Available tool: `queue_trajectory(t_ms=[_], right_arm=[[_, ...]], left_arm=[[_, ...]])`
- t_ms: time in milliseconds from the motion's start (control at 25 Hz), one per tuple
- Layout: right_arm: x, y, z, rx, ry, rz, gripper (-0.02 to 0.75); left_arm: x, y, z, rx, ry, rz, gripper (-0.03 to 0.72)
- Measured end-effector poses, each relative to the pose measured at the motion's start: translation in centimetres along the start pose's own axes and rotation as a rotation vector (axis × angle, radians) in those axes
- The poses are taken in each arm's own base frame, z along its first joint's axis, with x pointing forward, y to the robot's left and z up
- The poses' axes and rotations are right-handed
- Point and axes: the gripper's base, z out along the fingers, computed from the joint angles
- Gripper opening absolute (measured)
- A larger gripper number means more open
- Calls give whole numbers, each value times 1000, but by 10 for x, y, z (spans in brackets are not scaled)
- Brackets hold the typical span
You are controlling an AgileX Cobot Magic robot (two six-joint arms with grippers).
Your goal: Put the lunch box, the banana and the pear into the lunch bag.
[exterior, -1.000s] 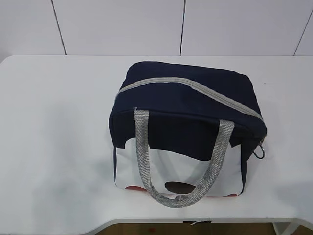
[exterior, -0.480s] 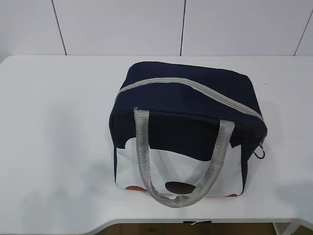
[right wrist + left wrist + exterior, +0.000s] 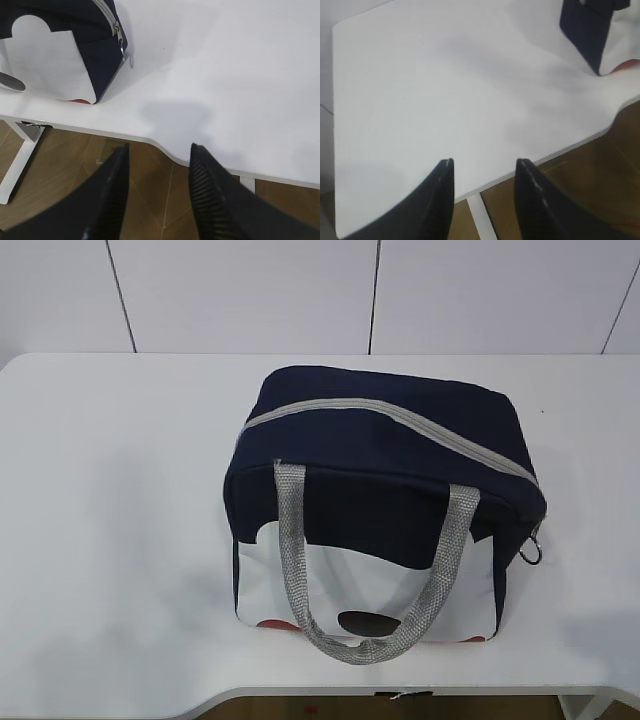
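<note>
Neither arm appears in the exterior view. In its wrist view, the left tool (image 3: 484,167) hangs with its two dark fingers parted and nothing between them. The right tool (image 3: 159,150) likewise hangs with fingers apart and holds nothing.

obstacle: lunch bag (image 3: 385,505) mid-table, zipped shut, handles (image 3: 365,580) draped down its front | free: bare table (image 3: 110,510) left and right of it | behind: seemingly open

Lunch bag (image 3: 585,30) cropped, perhaps blurred.
</note>
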Motion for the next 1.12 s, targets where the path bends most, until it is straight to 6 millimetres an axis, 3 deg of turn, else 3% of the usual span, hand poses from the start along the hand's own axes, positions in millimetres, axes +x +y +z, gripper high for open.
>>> queue_trajectory(t_ms=[480,1120], right_arm=[[0,0,0,0,0,0,326],[0,0,0,0,0,0,326]], left_arm=[[0,-2,0,-228,44,-132,288],[0,-2,0,-242,46,-141,260]])
